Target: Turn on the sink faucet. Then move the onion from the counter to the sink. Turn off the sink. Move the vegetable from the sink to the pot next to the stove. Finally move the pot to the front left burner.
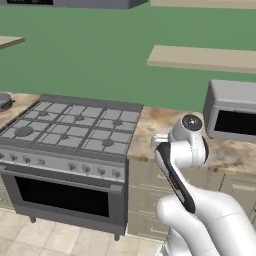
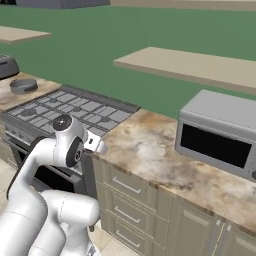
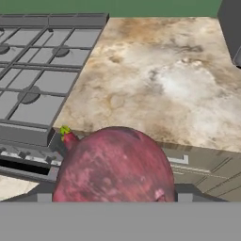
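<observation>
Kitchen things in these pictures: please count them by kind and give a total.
Stove: 1
Microwave: 1
Onion, close in front of the hand camera: 1
Dark round pot, left of the stove: 1
Wall shelves: 2
Total: 6

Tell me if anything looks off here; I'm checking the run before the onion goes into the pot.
Nothing spilled or damaged. The onion sits close up in the gripper in the hand view, over the counter edge beside the stove. The dark pot sits on the counter beyond the stove's far side.
</observation>
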Controlling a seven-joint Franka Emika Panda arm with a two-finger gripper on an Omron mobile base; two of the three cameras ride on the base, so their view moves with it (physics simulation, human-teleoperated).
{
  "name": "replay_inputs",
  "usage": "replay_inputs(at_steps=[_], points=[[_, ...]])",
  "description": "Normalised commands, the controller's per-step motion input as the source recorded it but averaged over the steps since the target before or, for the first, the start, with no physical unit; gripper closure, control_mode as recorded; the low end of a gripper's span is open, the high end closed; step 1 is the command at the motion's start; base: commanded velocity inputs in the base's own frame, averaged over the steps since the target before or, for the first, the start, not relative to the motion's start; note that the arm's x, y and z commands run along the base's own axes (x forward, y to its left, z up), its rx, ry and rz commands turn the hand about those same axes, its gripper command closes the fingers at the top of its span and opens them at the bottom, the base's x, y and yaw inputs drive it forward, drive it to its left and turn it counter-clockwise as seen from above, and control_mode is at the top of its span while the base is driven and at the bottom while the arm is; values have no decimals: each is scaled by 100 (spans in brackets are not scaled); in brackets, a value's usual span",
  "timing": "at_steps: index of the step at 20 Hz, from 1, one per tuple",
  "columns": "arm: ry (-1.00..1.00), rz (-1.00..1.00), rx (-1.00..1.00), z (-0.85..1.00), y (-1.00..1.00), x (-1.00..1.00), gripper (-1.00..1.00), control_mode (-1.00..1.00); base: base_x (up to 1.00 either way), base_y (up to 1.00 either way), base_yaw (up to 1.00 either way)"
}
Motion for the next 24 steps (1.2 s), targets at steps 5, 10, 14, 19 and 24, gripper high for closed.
replay_inputs(at_steps=[5,10,14,19,24], points=[[0,0,0,0,0,0,100,100,38,8,-3],[0,0,0,0,0,0,100,100,58,63,-12],[0,0,0,0,0,0,100,100,41,50,-11],[0,0,0,0,0,0,100,100,26,40,-6],[0,0,0,0,0,0,100,100,17,55,-5]])
